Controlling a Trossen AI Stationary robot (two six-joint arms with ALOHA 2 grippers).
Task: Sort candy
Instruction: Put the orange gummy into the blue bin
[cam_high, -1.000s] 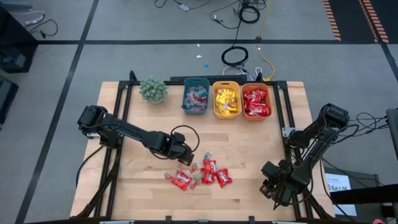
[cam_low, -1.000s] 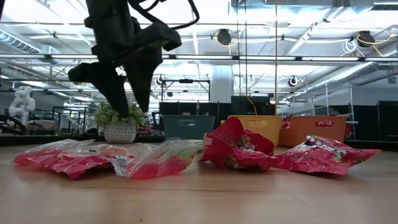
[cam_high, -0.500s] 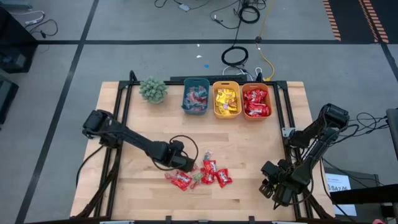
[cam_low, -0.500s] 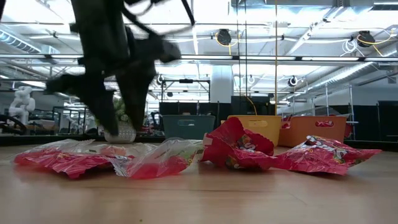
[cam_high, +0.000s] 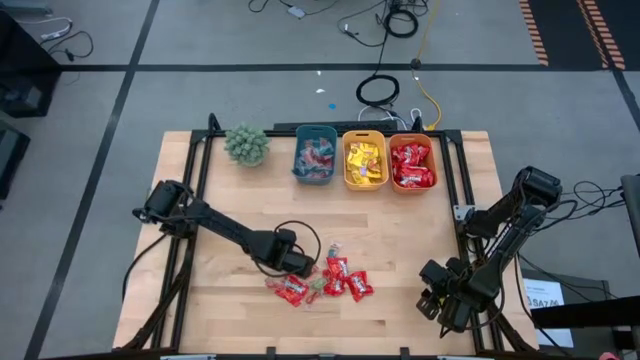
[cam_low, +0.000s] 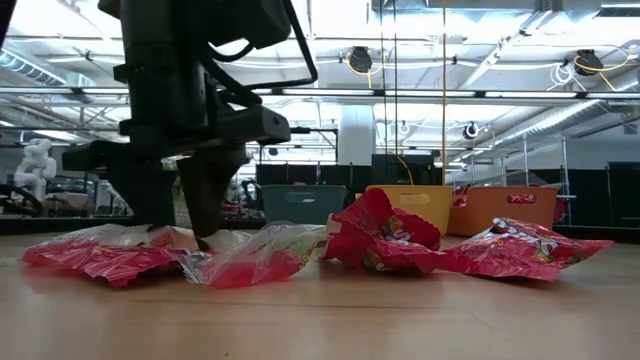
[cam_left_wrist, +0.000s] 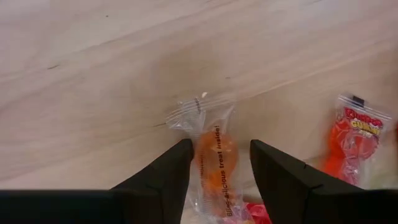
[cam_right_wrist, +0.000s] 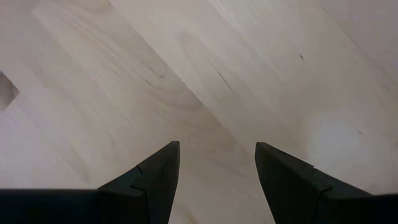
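The candy lies in a loose pile on the wooden table, near the front middle: red packets and smaller clear-wrapped pieces. My left gripper points down at the pile's far left end and is open. Its two fingers stand on either side of a clear-wrapped orange sweet lying flat on the wood. In the low view its fingertips are down at the table. My right gripper waits open over bare wood at the front right. My left gripper comes from above with one finger on each side of the orange sweet's wrapper. Whether the fingers touch the wrapper I cannot tell. The sweet lies flat on the table.
A teal bin, a yellow bin and an orange bin stand in a row at the far edge, each holding candy. A small green plant sits left of them. Another orange-red packet lies close by the left gripper.
My left gripper has come down toward the table and moved toward the near edge, onto the pile's left end, rolling about its own axis as it sank. Its fingertips now stand at table height. The candy has not moved.
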